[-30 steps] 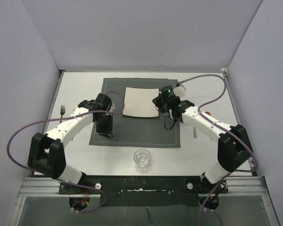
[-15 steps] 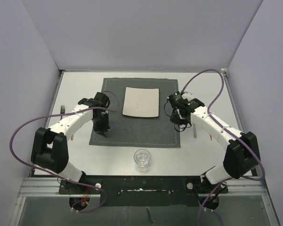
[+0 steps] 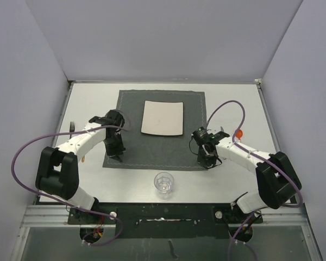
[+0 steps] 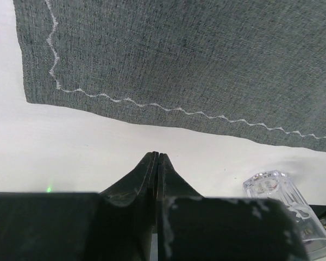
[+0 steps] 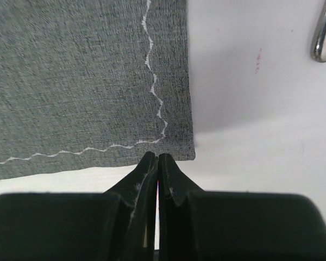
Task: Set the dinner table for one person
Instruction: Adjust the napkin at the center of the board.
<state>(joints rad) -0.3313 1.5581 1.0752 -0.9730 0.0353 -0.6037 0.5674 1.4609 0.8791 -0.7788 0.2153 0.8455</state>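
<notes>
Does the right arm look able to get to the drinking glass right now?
Probably yes. The glass stands alone on the bare table just in front of the placemat, with nothing between it and the right arm. The jaws are shut and would need opening first.

White table (image 3: 92, 103); grey placemat (image 3: 163, 152), seemingly white-stitched

Bright, even light; soft shadows on dinner table (image 3: 130, 185) (wrist foregrounds blurred).

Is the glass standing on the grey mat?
No, the glass stands on the white table, clear of the mat.
</notes>
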